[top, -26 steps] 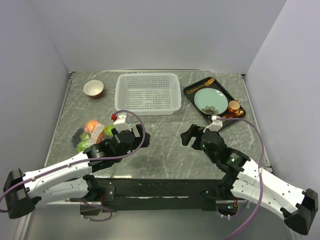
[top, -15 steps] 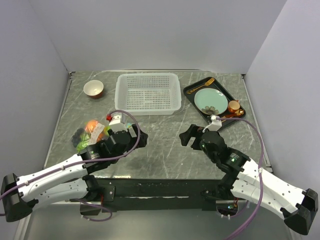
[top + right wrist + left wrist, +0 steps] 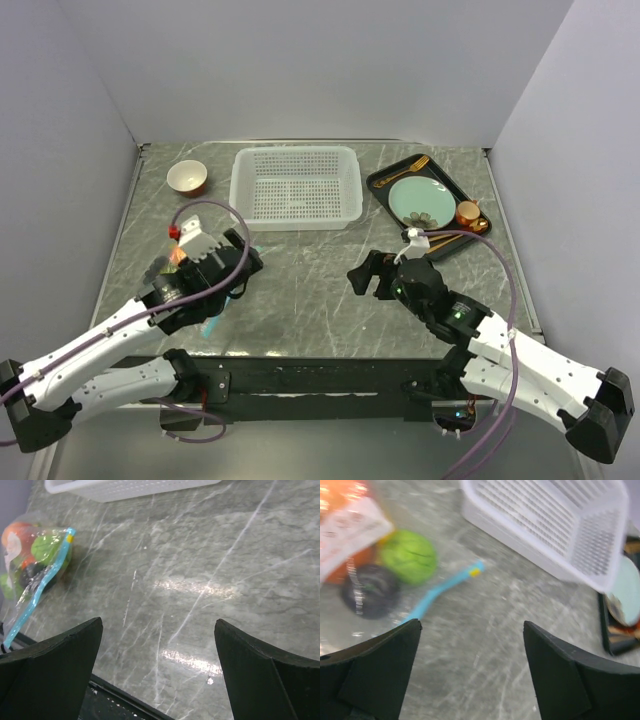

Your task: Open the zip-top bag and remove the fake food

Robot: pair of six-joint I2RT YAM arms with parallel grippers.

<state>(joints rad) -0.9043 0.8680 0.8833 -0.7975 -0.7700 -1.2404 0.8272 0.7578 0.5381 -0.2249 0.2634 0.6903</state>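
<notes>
1. Bag [image 3: 31, 575] lying flat on the left side of the table [image 3: 320, 300], in front of the basket [image 3: 240, 190] but apart from it. Teal strip [image 3: 437, 591] along the edge facing mid-table, small yellow slider [image 3: 476, 571] at one end. Looks zipped all the way, though can't swear to it.
2. Food [image 3: 409, 556] all inside by the look of it: a green ball, something orange, a dark lump pressed against the plastic. Nothing out yet.
3. Left gripper [image 3: 471, 625] hanging right over the bag, jaws wide, nothing between them, no contact with the plastic. Strip just ahead of the fingertips in the wrist view.
4. Right gripper [image 3: 157, 621] mid-table, well apart from the bag, jaws spread wide too, empty, aimed roughly that way.
5. Step-wise: reaching in, no grasp made. Next probably calls for pinching the bag close to the strip on one side and catching the slider or lip with the other. Thin crinkly plastic, so best to go low and gentle or risk shoving it around.
6. Versus a second ago: left arm swung left from beside the bag to over it, hiding most of it from the top camera. Right arm nudged a bit towards centre. Bag, basket, bowl [image 3: 187, 177] and tray [image 3: 380, 180] in the same spots.
</notes>
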